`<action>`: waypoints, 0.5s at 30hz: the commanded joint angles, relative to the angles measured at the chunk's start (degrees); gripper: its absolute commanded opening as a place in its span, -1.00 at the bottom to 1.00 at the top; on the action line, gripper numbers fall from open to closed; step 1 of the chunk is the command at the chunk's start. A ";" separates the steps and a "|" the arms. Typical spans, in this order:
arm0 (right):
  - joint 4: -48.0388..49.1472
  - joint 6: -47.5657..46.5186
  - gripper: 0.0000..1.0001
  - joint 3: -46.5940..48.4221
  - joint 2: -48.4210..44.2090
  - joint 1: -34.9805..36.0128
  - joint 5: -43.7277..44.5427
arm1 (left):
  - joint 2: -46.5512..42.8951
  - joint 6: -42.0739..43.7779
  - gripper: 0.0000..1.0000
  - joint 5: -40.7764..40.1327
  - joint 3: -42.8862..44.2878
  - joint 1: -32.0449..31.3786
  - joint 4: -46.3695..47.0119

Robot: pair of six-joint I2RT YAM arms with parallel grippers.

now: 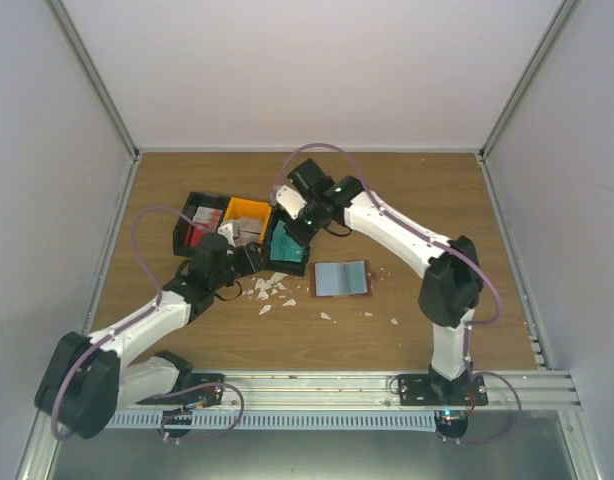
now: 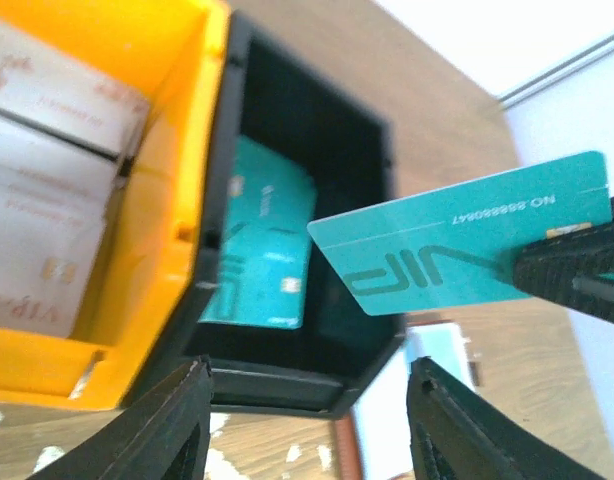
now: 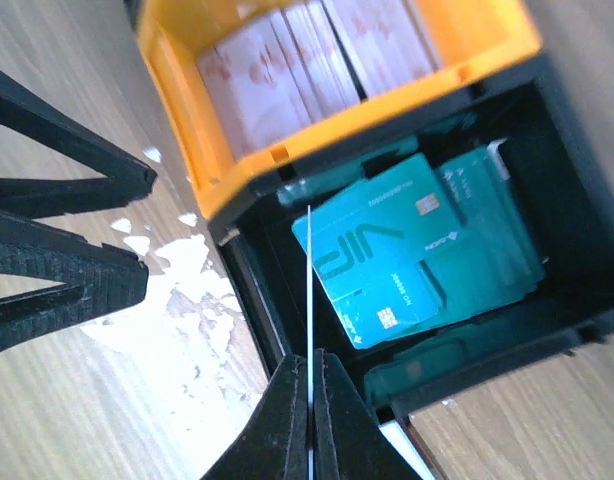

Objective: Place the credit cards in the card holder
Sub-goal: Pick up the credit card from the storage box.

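Right pincer (image 3: 310, 360) is clamped shut on one end of a teal card (image 2: 457, 250), holding it edge-up in the air over the black bin (image 2: 277, 110), where more teal cards (image 2: 262, 240) lie flat beside the orange bin (image 2: 157, 250). Close by, the left pincer (image 2: 307, 395) stands parted and empty at the bins' near rim, above white scraps (image 1: 272, 290). Just right of the bins the card holder (image 1: 342, 278) lies open on the desk (image 1: 437, 200), with a wide stretch of wood beyond its right edge.

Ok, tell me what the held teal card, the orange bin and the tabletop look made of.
Teal card: likely plastic; thin, stiff, smooth, with printed VIP lettering.
Orange bin: moulded plastic, with slightly glossy walls.
Tabletop: wood or wood-look laminate, with grain lines visible.
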 commanded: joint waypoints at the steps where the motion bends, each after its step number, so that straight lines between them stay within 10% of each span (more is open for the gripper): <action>1: 4.07 0.48 -0.99 -4.34 -8.93 -2.23 -5.63 | -6.80 6.56 0.17 3.70 2.29 0.00 -1.72; 15: 25.47 8.69 -0.99 -40.91 -39.18 -6.25 -32.68 | -8.93 22.55 0.60 31.65 12.29 0.50 -15.02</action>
